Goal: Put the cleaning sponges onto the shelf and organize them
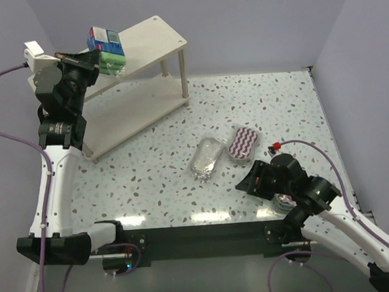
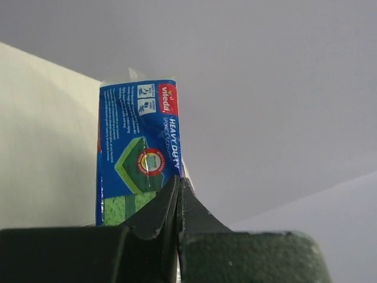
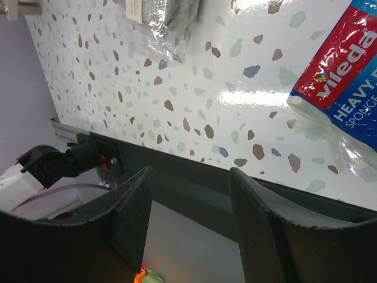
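Two black fingers [image 2: 150,215] of the left gripper [image 2: 178,184] were pressed shut before a glossy blue-and-green pack [image 2: 138,159] on the cream shelf [image 1: 153,35]. The right gripper [image 3: 188,218] was held spread, empty, over the speckled desk [image 3: 177,88], where one crinkled silvery pack [image 1: 205,157] and one wavy-striped oval pad [image 1: 243,144] were seen.

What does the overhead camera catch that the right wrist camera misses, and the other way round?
Only overhead: the cream-white two-tier shelf, green-and-blue wrapped packs at its top board, and a purple-and-white striped oval pad. Only the right wrist: a blue-and-red wrapped pack lying close by. Both: the silvery clear-wrapped pack on the speckled table.
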{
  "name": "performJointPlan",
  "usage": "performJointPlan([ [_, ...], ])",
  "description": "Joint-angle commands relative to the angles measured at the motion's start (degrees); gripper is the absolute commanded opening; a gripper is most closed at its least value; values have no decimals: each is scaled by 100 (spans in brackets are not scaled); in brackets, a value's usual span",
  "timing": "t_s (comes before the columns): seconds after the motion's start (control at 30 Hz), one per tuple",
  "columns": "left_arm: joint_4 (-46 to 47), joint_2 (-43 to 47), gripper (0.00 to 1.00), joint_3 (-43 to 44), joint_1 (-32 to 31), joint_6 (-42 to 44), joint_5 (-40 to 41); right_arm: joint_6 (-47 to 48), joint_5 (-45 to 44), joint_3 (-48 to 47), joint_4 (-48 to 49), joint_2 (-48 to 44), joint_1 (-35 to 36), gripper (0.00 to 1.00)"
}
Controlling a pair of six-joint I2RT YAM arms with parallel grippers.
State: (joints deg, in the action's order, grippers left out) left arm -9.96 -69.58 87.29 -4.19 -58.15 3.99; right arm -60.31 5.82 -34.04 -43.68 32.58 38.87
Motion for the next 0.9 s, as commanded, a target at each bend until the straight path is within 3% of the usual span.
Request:
performJointPlan([
  [0.0,564,15,0,-378,365,-609,-311,134,147,-32,185,-15,15,58],
  [0.1,1351,76,0,-887,690,-987,-503,152,182,-6,193,-50,15,58],
  [0.33,1645,155,0,-1494,779,-1322,-251,134,209,64,246,-68,15,58],
  [0.63,1637,32,0,-1460,779,-1620,181,99,270,117,369,-32,15,58],
  [0.87,1514,-336,0,-1205,779,-1717,41,108,261,117,378,-23,15,58],
])
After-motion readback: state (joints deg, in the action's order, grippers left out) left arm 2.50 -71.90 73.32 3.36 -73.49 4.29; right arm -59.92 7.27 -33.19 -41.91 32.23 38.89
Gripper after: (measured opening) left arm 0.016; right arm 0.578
